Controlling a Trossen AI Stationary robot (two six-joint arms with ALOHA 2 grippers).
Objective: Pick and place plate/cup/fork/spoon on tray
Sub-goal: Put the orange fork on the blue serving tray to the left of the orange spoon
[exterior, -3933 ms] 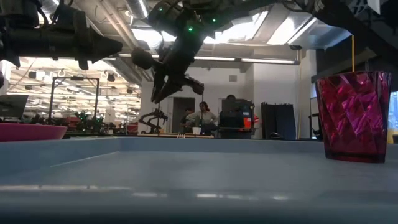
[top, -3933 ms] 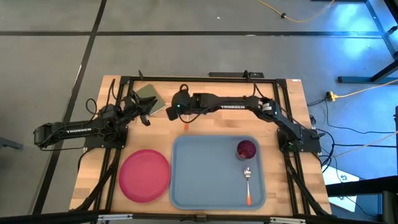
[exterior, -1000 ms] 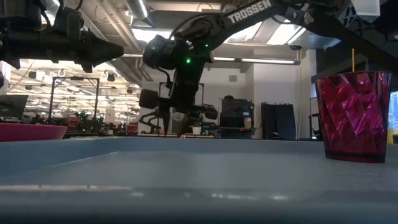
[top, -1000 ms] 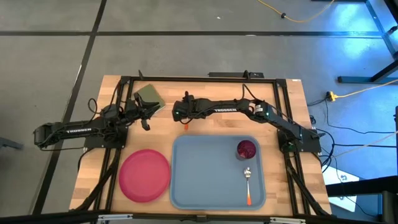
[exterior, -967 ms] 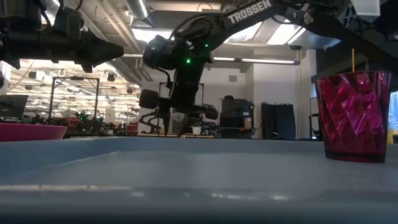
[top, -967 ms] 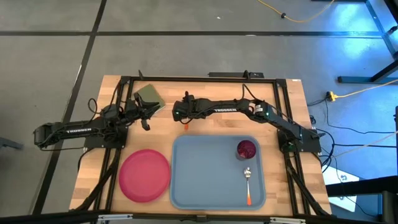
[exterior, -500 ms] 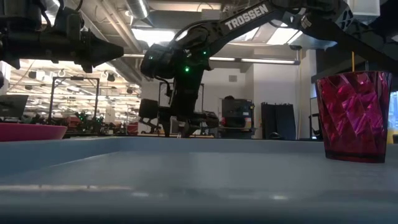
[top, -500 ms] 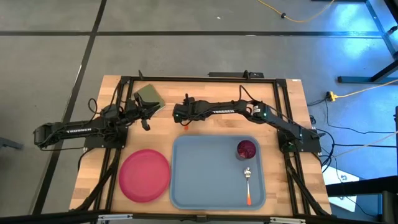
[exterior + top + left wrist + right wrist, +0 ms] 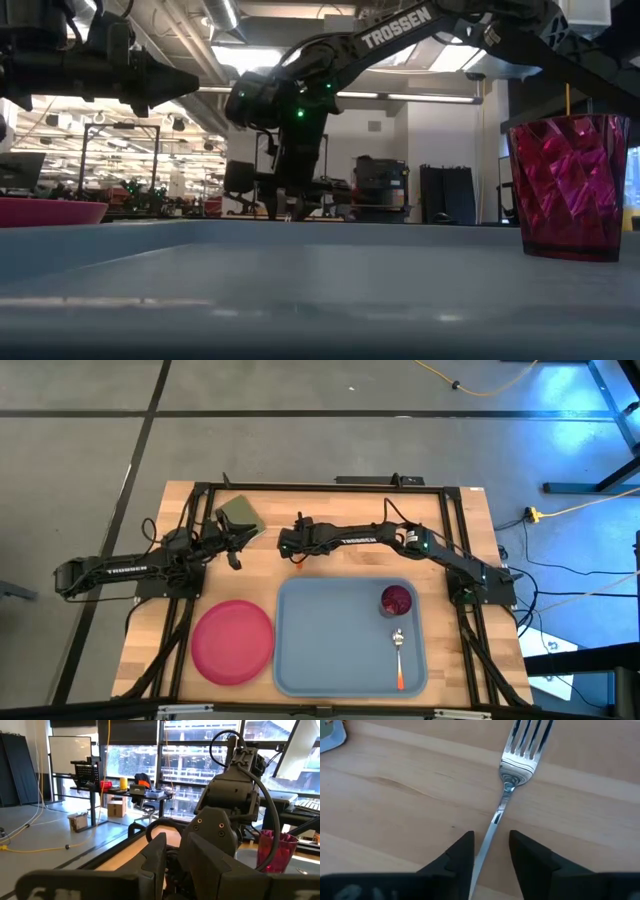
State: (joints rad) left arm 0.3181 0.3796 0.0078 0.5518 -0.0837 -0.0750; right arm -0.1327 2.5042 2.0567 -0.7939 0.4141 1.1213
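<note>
The right gripper [image 9: 490, 850] is low over the wooden bench [image 9: 330, 565], at 12 o'clock from the tray [image 9: 340, 650]. Its fingers [image 9: 457, 855] are a little open, one on each side of the fork [image 9: 512, 775], which lies flat on the bench. The cup [image 9: 397, 600] and spoon [image 9: 398, 655] are on the tray. The plate [image 9: 233, 641] lies at 9 o'clock from it. The left gripper [image 9: 232, 540] is held still high over the bench, a little open

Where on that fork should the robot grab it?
Best on the thin metal neck of the fork, just below the tines, coming straight down from above. It lies flat on the table, and the right gripper already has one finger on each side of the handle, farther down.
</note>
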